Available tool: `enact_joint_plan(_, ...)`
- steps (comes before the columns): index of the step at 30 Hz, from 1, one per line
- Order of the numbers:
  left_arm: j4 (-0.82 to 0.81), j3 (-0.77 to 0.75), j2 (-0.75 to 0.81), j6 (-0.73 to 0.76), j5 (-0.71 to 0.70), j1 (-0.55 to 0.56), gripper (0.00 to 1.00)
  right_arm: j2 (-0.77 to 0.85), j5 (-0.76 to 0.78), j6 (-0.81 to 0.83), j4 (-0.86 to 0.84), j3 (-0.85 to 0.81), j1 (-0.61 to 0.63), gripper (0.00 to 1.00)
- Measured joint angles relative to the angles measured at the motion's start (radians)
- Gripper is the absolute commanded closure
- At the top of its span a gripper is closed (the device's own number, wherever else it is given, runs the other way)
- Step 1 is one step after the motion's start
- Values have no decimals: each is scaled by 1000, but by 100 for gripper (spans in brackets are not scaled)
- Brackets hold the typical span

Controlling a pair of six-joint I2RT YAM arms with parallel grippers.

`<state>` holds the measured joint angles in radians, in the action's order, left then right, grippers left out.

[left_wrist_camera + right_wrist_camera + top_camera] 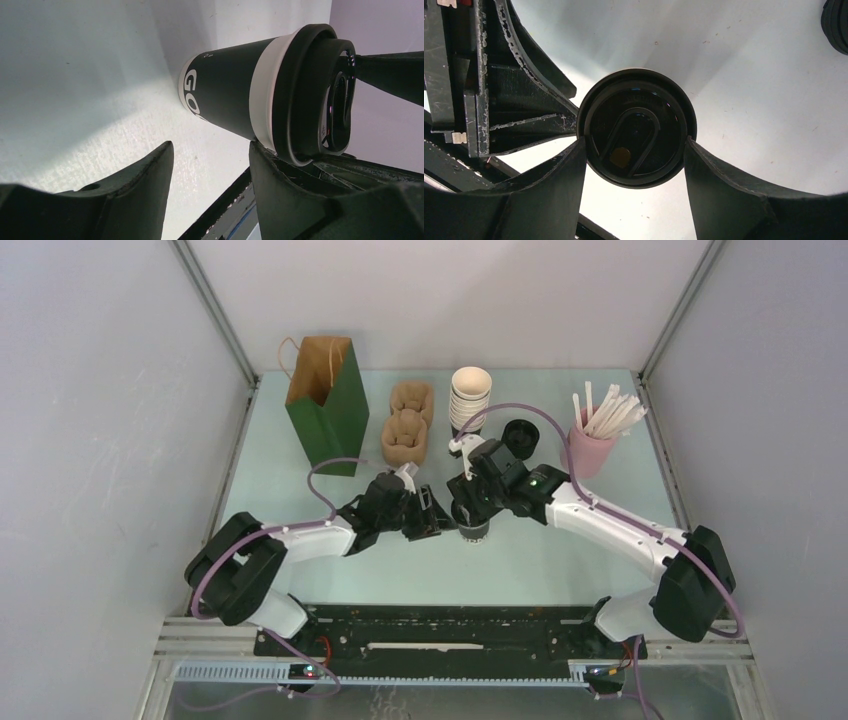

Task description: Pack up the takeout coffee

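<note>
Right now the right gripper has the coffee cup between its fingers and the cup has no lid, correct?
No: the coffee cup has its black lid on, seen from above in the right wrist view. The right gripper does have it between its fingers.

- takeout coffee (pixel 225 95): large white capital letters on its dark side wall, close to the base, reading "GO"; a third letter follows but curves out of sight round the cup
- same cup, further round the wall: a few tiny white marks, too small to read
- lid (pixel 636 127): faint raised lettering along its upper arc, not legible
</note>
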<state>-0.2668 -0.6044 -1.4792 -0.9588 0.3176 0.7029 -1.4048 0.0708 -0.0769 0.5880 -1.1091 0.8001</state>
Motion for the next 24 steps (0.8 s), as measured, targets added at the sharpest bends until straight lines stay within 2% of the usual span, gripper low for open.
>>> enact_joint_plan(10,0,0,0,3,0,2,38,24,12,-44,18,20,3,35)
enact_joint_plan(24,43,0,39,35,-27,-7,33,40,34,-89,52,35,7,34)
